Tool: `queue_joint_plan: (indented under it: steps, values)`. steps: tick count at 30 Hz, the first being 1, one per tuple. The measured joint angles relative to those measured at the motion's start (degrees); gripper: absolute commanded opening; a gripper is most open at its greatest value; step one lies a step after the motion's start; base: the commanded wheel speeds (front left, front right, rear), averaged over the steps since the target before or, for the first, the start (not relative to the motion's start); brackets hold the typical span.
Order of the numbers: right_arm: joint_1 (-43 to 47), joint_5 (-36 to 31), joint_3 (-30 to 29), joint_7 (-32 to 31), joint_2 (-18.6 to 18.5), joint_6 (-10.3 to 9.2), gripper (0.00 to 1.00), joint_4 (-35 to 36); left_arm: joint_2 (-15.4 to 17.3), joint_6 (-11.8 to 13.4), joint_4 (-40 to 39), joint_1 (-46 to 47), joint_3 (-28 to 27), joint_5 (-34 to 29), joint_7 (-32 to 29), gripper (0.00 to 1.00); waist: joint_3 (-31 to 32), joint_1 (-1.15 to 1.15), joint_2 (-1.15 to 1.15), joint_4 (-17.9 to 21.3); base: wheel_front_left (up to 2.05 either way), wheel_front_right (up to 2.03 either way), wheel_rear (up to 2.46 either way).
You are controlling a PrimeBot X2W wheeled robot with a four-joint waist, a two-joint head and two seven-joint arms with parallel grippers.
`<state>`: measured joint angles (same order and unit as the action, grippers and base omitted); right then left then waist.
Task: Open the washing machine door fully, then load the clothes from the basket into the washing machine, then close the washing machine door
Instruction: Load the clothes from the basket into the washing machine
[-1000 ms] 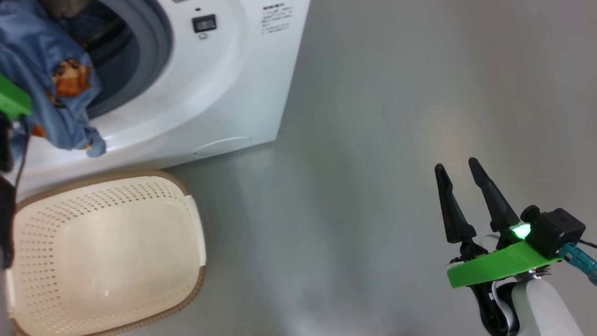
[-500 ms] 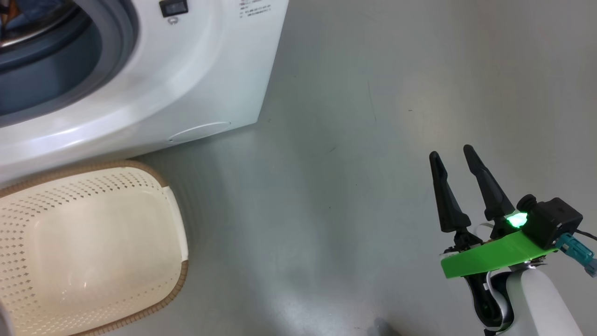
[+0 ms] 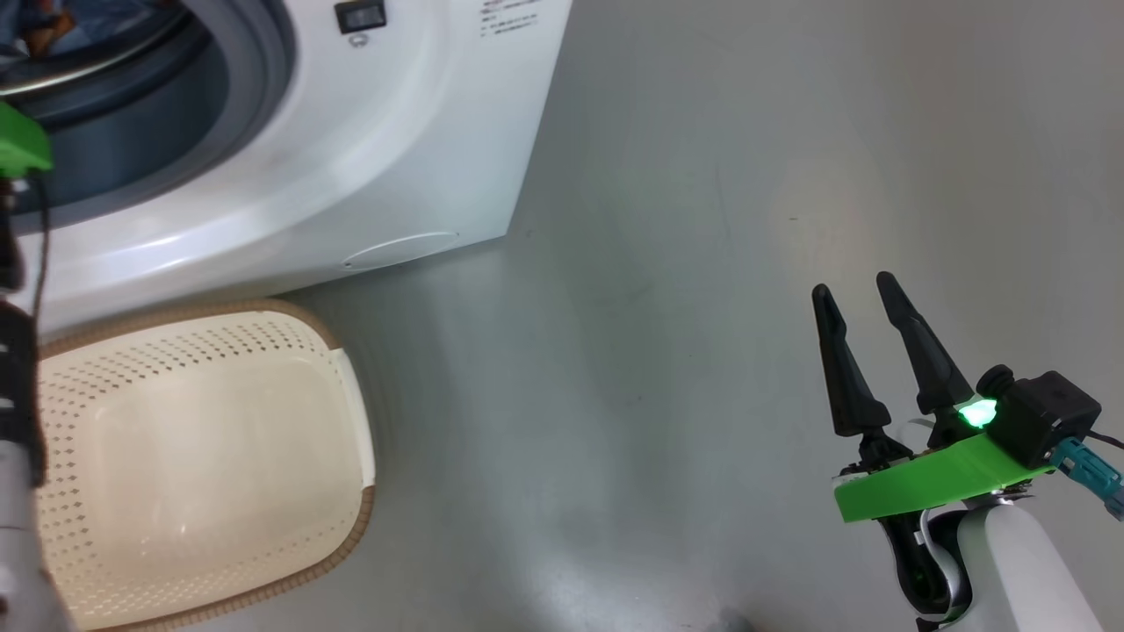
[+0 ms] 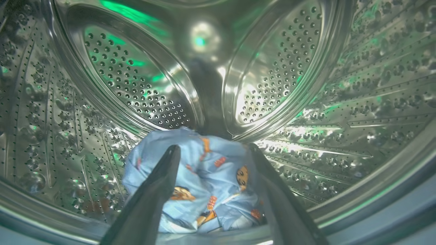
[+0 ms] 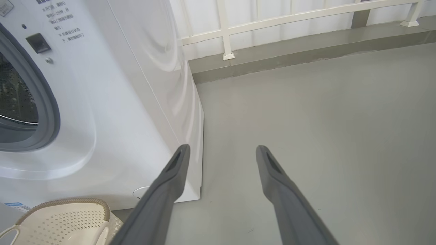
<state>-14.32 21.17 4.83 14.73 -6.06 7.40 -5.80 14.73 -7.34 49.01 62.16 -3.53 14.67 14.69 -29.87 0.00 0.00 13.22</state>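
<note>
While the left pincer (image 4: 214, 147) reaches inside the washing machine's perforated steel drum (image 4: 129, 78), its two dark fingers (image 4: 160, 183) stand wide apart and grip nothing. Just beyond and between them, the light blue garment (image 4: 204, 183) with orange cartoon prints lies crumpled on the bottom of the drum, close behind the front lip. Whether a finger brushes the cloth I cannot tell. Seen from the head view, the washing machine (image 3: 351, 158) stands with its grey rubber ring (image 3: 255, 96) exposed, and the cream basket (image 3: 202, 456) sits on the floor (image 3: 702, 219) just in front of it. Well to the right, the right pincer (image 3: 853, 285) hangs above the floor, fingers spread wide, holding nothing.
</note>
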Motion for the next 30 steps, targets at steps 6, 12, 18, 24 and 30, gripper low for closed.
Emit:
queue_joint_plan:
  steps: [6, 12, 18, 24, 30]
  values:
    - [-0.02, -0.11, -0.23, 0.00, -0.94, 0.00, 1.00, -0.14, -2.25, 0.00, -1.72, -3.86, 0.42, -0.64, 0.00, 1.00, 0.95, 0.00, 0.00, -1.47, 0.00, 0.00, 0.00]
    - [-0.04, -0.34, -0.34, 0.00, -2.77, 0.00, 1.00, -0.60, -5.43, -0.05, -4.93, -10.79, 0.57, -0.85, 0.00, 1.00, 2.98, 0.00, 0.00, -3.44, 0.00, 0.00, 0.00]
    - [0.09, -0.33, -0.96, 0.00, -4.53, 0.00, 1.00, -1.34, -8.11, -0.05, -6.94, -17.58, 0.76, -0.74, 0.00, 1.00, 5.73, 0.00, 0.00, -6.02, 0.00, 0.00, 0.00]
    - [1.77, -0.30, -1.16, 0.00, -5.98, 0.00, 1.00, -2.04, -8.73, -0.05, -9.70, -24.05, 1.54, -0.75, -0.01, 1.00, 9.41, 0.00, 0.00, -8.24, 0.00, 0.00, 0.00]
    - [5.25, 0.19, -1.26, 0.00, -6.99, 0.00, 1.00, -2.96, -8.91, -0.05, -13.30, -31.34, 2.03, -1.21, -0.01, 1.00, 13.70, 0.00, 0.00, -9.95, 0.00, 0.00, 0.00]
